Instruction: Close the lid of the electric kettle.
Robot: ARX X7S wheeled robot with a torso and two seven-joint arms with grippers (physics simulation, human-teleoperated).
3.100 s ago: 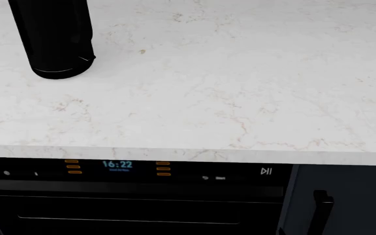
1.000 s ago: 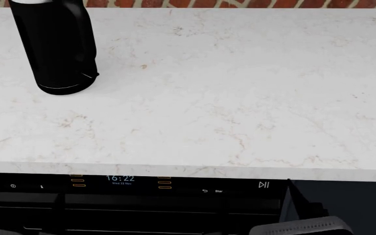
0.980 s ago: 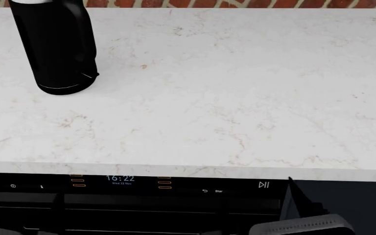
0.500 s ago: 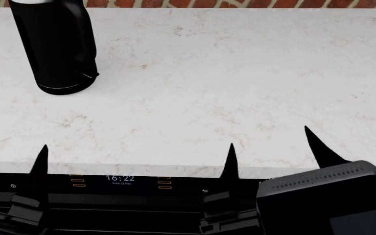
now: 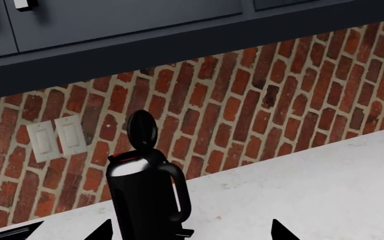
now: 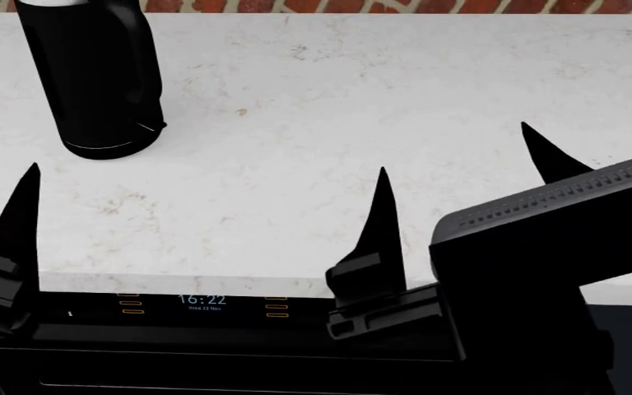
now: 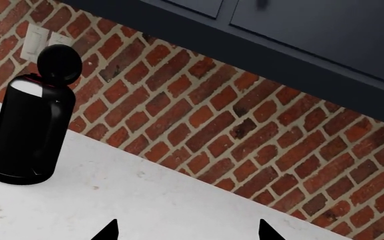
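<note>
The lid is standing upright above the electric kettle, untouched; both tools, left and right, are hovering apart, empty.

Left pincer: fingers spread wide apart, tips pointing up and forward, nothing between them. Right pincer: only two finger tips visible in wrist view, parted, empty. Right arm's grey ribbed block sits just behind its raised fingertip.
</note>
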